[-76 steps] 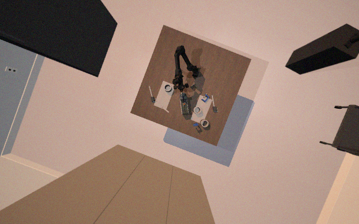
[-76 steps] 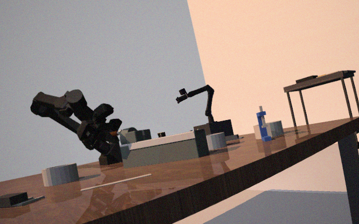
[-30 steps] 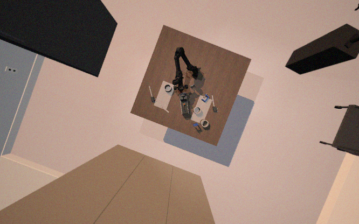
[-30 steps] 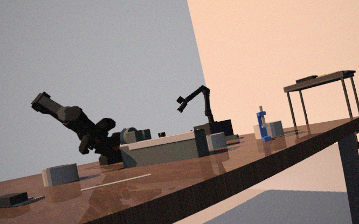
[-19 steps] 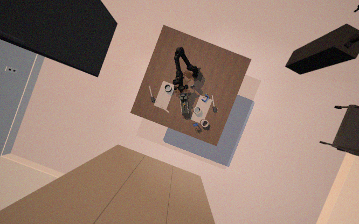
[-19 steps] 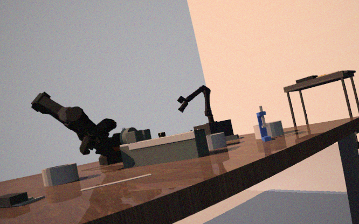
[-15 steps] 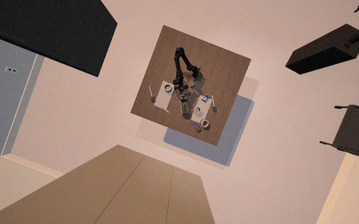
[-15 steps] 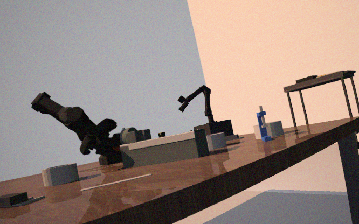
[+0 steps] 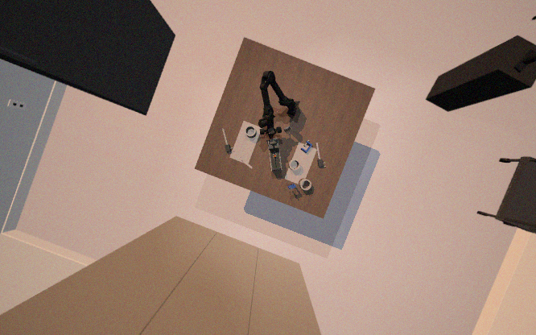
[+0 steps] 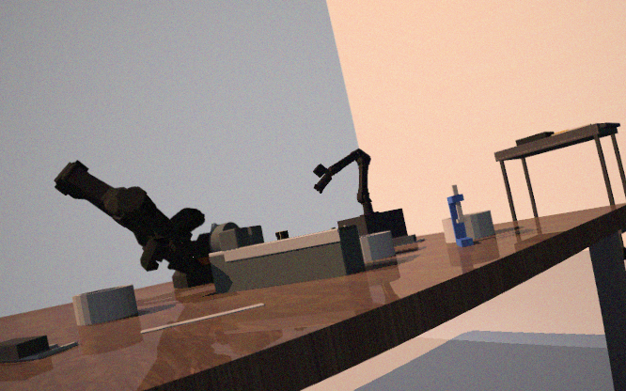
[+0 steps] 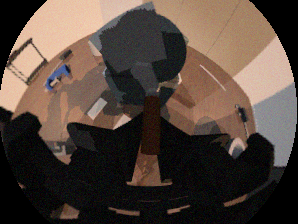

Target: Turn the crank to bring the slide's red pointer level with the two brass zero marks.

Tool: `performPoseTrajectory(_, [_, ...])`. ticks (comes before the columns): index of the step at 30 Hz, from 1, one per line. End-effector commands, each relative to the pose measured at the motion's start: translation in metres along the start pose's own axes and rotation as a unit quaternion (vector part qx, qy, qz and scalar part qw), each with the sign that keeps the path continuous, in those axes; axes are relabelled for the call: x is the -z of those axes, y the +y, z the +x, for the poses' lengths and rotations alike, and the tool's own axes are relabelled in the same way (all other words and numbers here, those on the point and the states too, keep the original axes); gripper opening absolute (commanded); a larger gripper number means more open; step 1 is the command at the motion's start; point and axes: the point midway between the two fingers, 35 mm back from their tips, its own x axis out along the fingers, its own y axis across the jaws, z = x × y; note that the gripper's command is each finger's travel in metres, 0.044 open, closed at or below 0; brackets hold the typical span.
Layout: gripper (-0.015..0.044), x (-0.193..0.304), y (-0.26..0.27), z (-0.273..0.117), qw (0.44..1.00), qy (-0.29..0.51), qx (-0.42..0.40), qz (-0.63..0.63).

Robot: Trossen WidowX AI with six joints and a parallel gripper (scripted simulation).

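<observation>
The machine [image 9: 276, 166] [image 10: 281, 269] is a long grey-green box with pale rails on top. Its dark round wheel [image 11: 176, 47] [image 10: 225, 237] stands at the end facing the arm. A grey crank arm [image 11: 145, 77] runs from the wheel to a reddish-brown handle [image 11: 151, 120]. My gripper [image 11: 149, 115] [image 9: 271, 134] is shut on this handle, with a black finger at each side. A small orange-red spot, apparently the pointer [image 9: 274, 156], shows between the rails. The brass zero marks cannot be made out, so its level against them cannot be told. The gripper is largely a dark shape in the exterior view.
A round pot [image 9: 250, 131] [image 10: 106, 304] stands on a white sheet [image 9: 241, 147] at one side of the machine. At the other side are another sheet [image 9: 303, 160], a pot [image 9: 294, 165], a ring-shaped pot [image 9: 305, 184] and a blue clamp [image 9: 308, 146] [image 10: 458, 227] [image 11: 61, 75].
</observation>
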Motion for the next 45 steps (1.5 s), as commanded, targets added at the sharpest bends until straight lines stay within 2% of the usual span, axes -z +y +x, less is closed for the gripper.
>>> performPoseTrajectory(1, [0.0,0.0028,0.0084,0.0028,1.0,0.004,-0.012,-0.002])
performPoseTrajectory(45, [0.0,0.0032,0.0136,0.0031,1.0,0.004,-0.012,-0.002])
